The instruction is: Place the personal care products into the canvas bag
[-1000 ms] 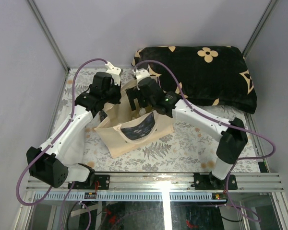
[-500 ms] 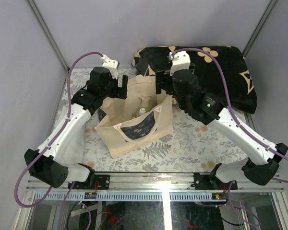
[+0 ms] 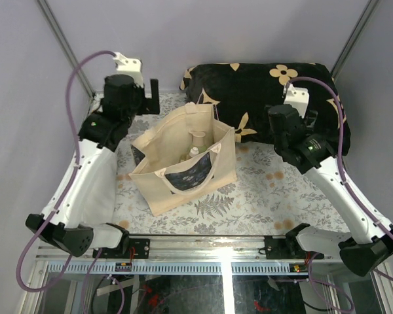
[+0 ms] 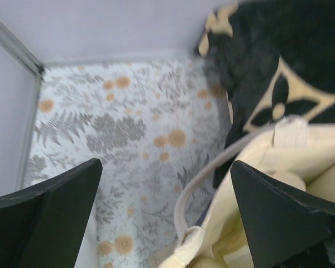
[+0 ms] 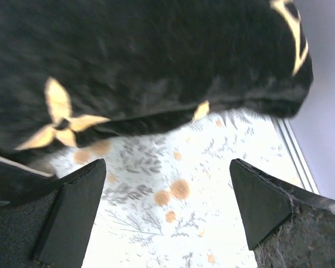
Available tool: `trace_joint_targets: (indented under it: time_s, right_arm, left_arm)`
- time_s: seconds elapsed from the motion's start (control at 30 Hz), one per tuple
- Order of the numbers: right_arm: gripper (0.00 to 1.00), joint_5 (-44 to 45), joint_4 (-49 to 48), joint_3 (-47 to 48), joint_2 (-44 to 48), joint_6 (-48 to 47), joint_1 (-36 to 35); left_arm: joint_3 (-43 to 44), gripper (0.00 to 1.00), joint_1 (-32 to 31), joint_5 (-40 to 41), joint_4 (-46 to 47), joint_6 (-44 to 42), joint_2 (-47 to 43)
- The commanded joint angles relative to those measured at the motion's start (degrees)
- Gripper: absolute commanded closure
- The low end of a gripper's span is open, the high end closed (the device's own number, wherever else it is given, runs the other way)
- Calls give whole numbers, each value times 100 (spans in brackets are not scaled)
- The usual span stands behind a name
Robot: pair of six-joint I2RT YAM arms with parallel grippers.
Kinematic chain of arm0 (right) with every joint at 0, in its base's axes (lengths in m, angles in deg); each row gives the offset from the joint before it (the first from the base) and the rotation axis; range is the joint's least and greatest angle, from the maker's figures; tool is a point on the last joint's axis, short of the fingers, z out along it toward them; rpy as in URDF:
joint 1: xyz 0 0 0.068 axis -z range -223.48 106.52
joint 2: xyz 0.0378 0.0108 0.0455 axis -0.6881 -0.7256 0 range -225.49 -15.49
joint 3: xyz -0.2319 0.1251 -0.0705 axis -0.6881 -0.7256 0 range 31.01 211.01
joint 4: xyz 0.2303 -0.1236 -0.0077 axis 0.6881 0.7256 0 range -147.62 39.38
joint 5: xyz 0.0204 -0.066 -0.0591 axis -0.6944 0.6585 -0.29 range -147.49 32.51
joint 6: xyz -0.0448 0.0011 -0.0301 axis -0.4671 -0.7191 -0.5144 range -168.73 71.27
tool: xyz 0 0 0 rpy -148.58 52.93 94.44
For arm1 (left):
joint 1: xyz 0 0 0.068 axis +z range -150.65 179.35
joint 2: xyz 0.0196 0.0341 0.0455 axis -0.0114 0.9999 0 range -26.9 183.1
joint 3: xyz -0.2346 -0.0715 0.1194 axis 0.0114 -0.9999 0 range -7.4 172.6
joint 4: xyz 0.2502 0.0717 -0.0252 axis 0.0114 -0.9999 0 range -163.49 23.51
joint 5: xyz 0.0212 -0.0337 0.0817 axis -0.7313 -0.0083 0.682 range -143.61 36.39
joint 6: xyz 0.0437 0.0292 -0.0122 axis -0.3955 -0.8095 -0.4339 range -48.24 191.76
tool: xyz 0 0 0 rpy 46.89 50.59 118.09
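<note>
Left gripper [image 4: 166, 164]: jaws released and spread wide, nothing between them; one second ago it was at the left rim of the bag [image 3: 162, 196], and it has since drawn back and up toward the far-left corner of the table [image 3: 268, 190]; its wrist view now looks down past one bag handle [image 4: 206, 178].

Bag: stands upright and open at table centre, apart from both arms; bottles [image 3: 195, 145] stand inside, at least two caps showing; the full count cannot be told.

Right gripper [image 5: 167, 162]: jaws released, empty; it was over the bag mouth one second ago and has since swung right, over the near edge of the cushion [image 3: 281, 98].

Assessment: no bottle shows on the table outside the bag; both arms retreating empty suggests the last deposit is made and the task is at or near completion.
</note>
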Motion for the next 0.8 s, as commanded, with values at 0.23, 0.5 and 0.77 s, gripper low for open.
trace_joint_targets:
  time_s: [0.23,0.5,0.77]
  right_arm:
    - [1,-2260,-453,-1687,-54,739,1800]
    - [1,-2420,-1078,-2045,-437,396,2152]
    - [1,-2438,-1442,-2160,-674,190,2191]
  left_arm:
    - [667,0,2151,-944,-971,1228,154]
    - [-582,0,2389,-773,-277,1514,-83]
    - [-1356,0,2398,-718,-19,1702,-319]
